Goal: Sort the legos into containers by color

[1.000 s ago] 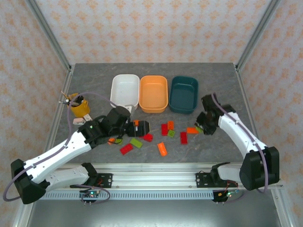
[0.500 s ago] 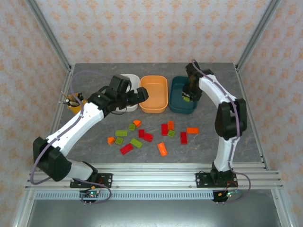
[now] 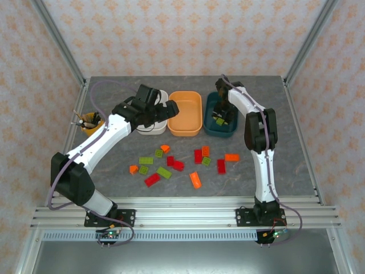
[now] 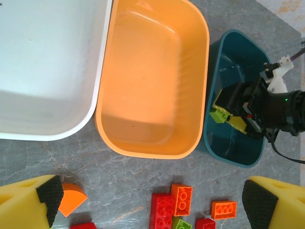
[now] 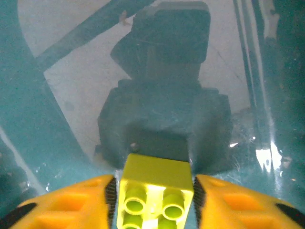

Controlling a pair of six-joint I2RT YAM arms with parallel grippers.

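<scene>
- Left end effector (image 3: 166, 112): wide open, nothing between the fingers (image 4: 28, 202), hovering above the table (image 3: 285, 165).
- Below and just ahead of it: white tub (image 4: 47, 71) off to its left and orange tub (image 4: 152, 81) straight ahead, side by side, both empty.
- Under its spread fingers, on the table: a red brick (image 4: 163, 210) touching an orange brick (image 4: 181, 199), a small orange brick (image 4: 224, 209) toward the right finger, an orange piece (image 4: 72, 200) just beside the left finger.
- Right end effector (image 3: 221, 118): down inside the dark teal tub (image 4: 238, 57), the tub next to the orange one.
- Between its fingers: a lime green brick (image 5: 155, 183), studs toward the wrist camera, close over the tub floor.
- Finger pads close against both sides of that brick; cannot tell whether pressing on it or just clear of it.
- Nearer the arm bases than both end effectors: the other legos (image 3: 198, 156), red, orange and green, scattered loose on the table, outside every tub.
- Well off to the left end effector's left: a yellow cup of pens (image 3: 91, 123).
</scene>
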